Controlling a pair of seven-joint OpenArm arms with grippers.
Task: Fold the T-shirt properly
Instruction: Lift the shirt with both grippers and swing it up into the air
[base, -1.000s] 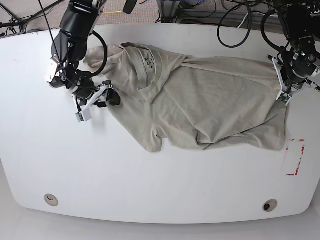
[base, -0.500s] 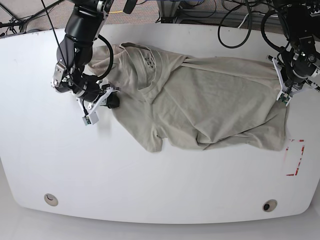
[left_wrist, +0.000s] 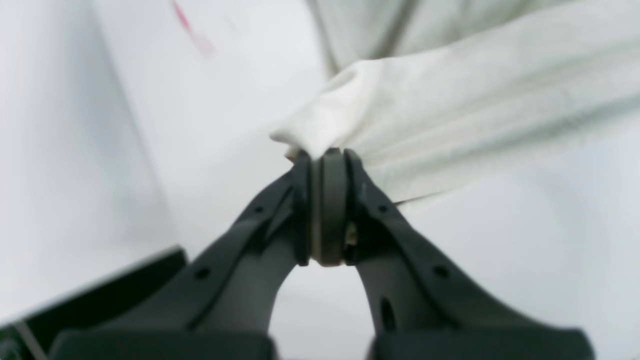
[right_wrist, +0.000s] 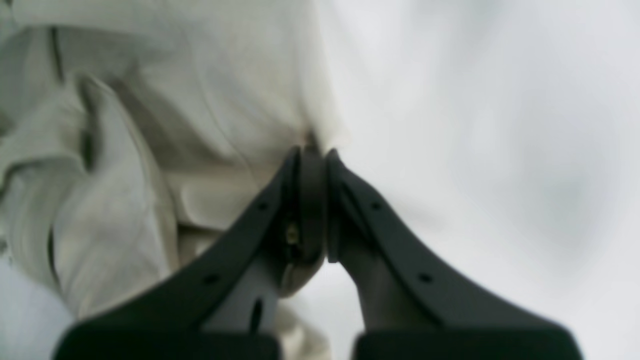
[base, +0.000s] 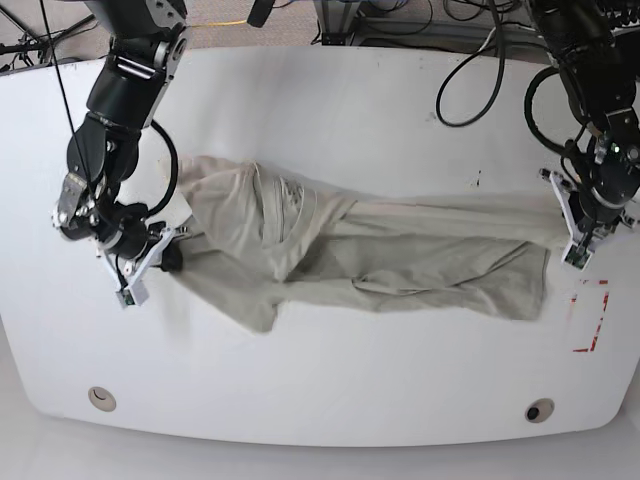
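white table (base: 320, 380) – beige t-shirt (base: 400, 260) stretched across.

left gripper (left_wrist: 327, 165) clamped; right gripper (right_wrist: 312, 160) clamped, arms wide apart

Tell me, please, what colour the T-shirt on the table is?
Plain pale beige T-shirt, no pattern; the base view shows it best.

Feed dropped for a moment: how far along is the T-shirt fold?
Early. Done: both grips are set. In hand: the left gripper and right gripper are shut on opposite ends of the T-shirt, stretched between them over the table. Left: it is bunched and twisted, no tidy fold yet.
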